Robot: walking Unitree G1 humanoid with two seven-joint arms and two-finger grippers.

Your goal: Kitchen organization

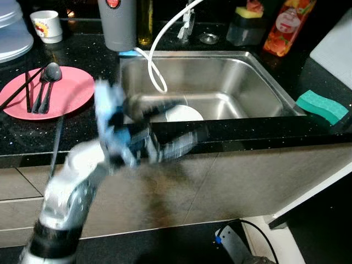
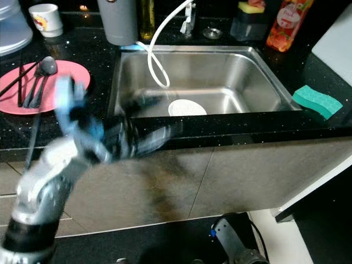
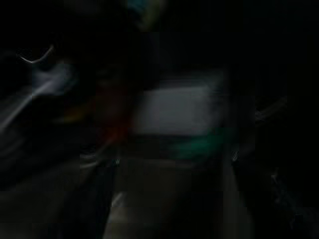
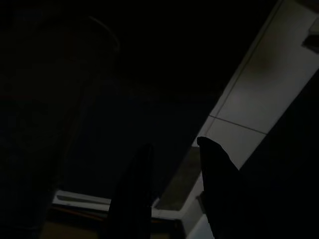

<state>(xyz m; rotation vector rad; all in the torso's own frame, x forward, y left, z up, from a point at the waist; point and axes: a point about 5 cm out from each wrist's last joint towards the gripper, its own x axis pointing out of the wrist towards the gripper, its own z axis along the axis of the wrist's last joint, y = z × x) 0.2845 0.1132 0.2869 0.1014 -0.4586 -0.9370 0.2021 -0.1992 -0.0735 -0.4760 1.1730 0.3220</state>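
Note:
My left arm [image 1: 82, 176] reaches up from the lower left, heavily blurred by motion. Its gripper [image 1: 190, 138] hangs at the black counter's front edge, just in front of the steel sink [image 1: 258, 77]. A white plate [image 1: 184, 114] lies in the sink bottom, right behind the gripper. On the counter to the left sits a pink plate [image 1: 69, 91] carrying black chopsticks [image 1: 25, 91] and a spoon [image 1: 49, 74]. In the dark right wrist view my right gripper [image 4: 174, 199] hangs low and open, holding nothing, over pale floor tiles [image 4: 259, 99].
A green sponge [image 1: 322, 106] lies on the counter right of the sink. At the back stand a white mug [image 1: 47, 25], a grey tumbler [image 1: 117, 25], an oil bottle [image 1: 145, 25] and a red bottle [image 1: 286, 25]. A white hose [image 1: 159, 49] loops into the sink.

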